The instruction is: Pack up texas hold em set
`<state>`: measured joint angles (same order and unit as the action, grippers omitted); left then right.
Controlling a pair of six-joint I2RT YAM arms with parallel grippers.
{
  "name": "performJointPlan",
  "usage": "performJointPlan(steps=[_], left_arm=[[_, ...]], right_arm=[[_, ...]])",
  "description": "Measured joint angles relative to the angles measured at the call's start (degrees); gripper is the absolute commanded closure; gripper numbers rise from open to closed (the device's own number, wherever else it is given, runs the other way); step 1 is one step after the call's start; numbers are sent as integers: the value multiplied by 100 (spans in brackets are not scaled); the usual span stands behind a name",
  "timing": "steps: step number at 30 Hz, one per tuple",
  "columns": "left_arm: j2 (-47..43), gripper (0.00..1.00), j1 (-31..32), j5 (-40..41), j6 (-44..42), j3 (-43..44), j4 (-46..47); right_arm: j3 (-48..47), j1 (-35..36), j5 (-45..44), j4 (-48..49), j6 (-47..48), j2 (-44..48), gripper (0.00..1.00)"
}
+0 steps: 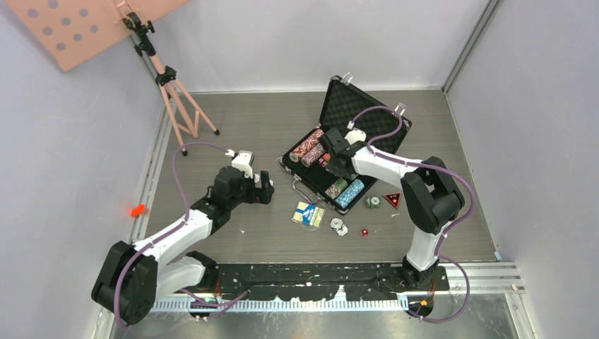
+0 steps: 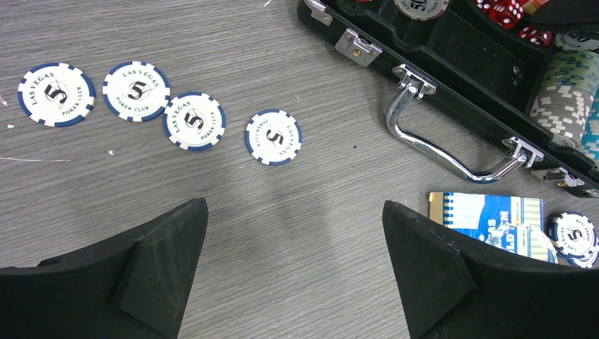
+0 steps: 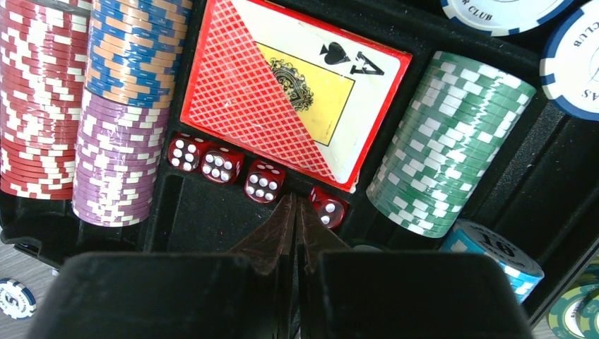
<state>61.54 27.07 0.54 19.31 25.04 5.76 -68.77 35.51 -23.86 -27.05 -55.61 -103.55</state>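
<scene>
Case: the black briefcase (image 1: 364, 106) lies open in the middle of the table (image 1: 247, 127), its foam-lined lid propped up at the back
Already packed: red, purple and orange-blue chip stacks (image 3: 116, 152), a green stack (image 3: 452, 141), the red card deck (image 3: 297, 92) and a row of red dice (image 3: 222, 164), all sitting in the foam tray
Still out: the blue card deck (image 2: 487, 222) on the table just in front of the case's handle, four blue-and-white chips (image 2: 194, 120) in a loose row, and a loose red die (image 1: 364, 232) with a few more chips nearby
Progress: seemingly past halfway; the scattered pieces and closing the lid remain
Right gripper (image 3: 297, 212): fingers pressed together, nothing visible between them, tips low in the dice slot just beside the rightmost die
Left gripper (image 2: 293, 212): spread wide and empty, hovering over bare table near the row of chips
</scene>
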Motion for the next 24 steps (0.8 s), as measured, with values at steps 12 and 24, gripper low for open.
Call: performJointPlan(steps=[12, 24], left_arm=[[0, 2, 0, -15, 2, 0, -2], [0, 2, -2, -15, 0, 0, 0]], right_arm=[[-219, 0, 57, 11, 44, -348, 92], [-323, -7, 81, 20, 55, -525, 92]])
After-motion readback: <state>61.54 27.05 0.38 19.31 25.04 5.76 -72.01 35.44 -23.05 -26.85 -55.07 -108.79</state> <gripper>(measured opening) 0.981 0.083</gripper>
